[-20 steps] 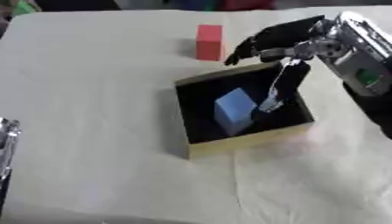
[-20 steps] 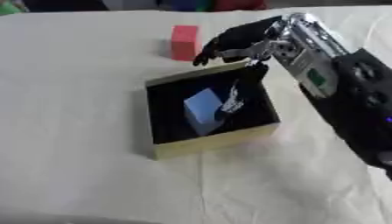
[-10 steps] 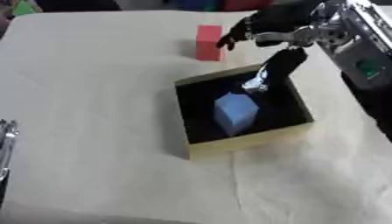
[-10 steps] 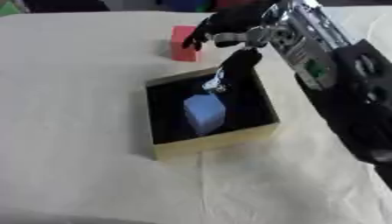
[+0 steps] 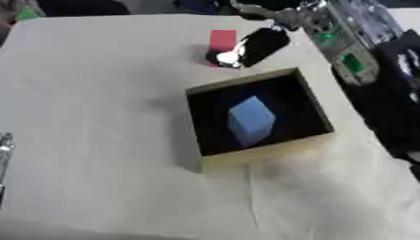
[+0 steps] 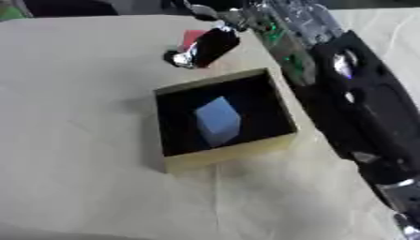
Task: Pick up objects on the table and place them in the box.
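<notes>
A tan box point(image 5: 256, 158) with a black inside stands mid-table, and a light blue block point(image 5: 250, 120) lies in it. Just behind the box's far rim a red block point(image 5: 221, 39) sits on the cloth. My right hand point(image 5: 264, 42) comes in from the top right and is open. One black finger with a silver tip points left and hovers above and in front of the red block. The rest of that hand is cut off by the top edge. A silver bit of my left hand point(image 5: 4, 149) shows at the left edge, fingers hidden.
A cream cloth point(image 5: 98, 103) covers the table, with wrinkles near the front right. My black right forearm point(image 6: 353, 93) runs along the box's right side. Dark shapes lie beyond the table's far edge.
My right hand has risen out of the box and gone back over its far rim to the red block. The blue block stays lying in the box.
</notes>
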Motion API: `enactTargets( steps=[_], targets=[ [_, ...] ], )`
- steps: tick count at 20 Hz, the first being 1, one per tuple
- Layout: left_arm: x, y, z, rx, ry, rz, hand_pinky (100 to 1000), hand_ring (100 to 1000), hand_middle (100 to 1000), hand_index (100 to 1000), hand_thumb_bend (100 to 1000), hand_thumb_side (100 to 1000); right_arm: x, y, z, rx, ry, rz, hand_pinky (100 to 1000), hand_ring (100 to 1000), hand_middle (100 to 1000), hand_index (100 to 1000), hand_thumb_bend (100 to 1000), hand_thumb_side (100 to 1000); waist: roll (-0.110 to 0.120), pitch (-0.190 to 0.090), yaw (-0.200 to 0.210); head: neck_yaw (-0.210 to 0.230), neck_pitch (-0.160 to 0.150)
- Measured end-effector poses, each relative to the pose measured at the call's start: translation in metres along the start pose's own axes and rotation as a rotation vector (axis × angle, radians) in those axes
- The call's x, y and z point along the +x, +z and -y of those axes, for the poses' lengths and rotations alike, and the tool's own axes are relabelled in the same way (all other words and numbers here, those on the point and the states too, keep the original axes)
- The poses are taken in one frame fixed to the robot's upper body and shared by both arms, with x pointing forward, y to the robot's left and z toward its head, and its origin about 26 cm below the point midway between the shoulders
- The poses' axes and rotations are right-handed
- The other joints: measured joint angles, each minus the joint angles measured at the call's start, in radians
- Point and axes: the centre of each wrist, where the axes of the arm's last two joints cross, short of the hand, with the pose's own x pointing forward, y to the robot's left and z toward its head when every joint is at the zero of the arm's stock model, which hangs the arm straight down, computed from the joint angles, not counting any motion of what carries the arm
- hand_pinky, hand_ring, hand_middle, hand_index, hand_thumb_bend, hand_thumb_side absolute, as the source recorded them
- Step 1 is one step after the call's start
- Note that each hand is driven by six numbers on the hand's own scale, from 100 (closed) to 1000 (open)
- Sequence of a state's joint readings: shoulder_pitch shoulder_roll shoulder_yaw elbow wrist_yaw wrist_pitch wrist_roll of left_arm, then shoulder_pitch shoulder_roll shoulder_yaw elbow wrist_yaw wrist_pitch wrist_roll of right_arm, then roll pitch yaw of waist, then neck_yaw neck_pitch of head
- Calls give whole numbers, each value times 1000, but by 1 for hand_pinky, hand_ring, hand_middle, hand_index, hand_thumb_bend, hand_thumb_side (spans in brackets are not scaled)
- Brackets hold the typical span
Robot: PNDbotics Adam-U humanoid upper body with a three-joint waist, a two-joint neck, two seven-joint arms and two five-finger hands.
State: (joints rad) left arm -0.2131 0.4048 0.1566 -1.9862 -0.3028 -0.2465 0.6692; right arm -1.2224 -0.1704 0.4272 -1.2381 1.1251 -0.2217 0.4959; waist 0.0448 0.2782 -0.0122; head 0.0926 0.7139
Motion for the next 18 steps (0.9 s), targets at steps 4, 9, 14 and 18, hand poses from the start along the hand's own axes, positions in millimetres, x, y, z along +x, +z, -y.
enactTargets(
  steps=[4, 9, 14, 18],
  targets=[
    [1, 0, 1, -5, 7, 0, 752, 711, 733, 936, 106, 861, 6, -20, -5, -7, 5, -64, 824, 863, 789, 976, 356, 869, 0, 1, 8, -7, 0],
    [1, 1, 3, -1, 14, -4, 752, 711, 733, 936, 105, 862, 4, -37, -22, 12, -4, -166, 827, 871, 795, 984, 367, 872, 3, 8, 16, -12, -3],
    [1, 0, 3, -1, 14, -4, 752, 710, 733, 936, 103, 862, -6, -44, -43, 48, -19, -248, 832, 881, 805, 997, 376, 881, 3, 15, 20, -16, -4],
    [1, 0, 3, -1, 14, -4, 752, 710, 733, 936, 102, 862, -14, -45, -55, 84, -50, -278, 837, 891, 813, 1000, 378, 867, 7, 18, 20, -16, -4]
  ],
)
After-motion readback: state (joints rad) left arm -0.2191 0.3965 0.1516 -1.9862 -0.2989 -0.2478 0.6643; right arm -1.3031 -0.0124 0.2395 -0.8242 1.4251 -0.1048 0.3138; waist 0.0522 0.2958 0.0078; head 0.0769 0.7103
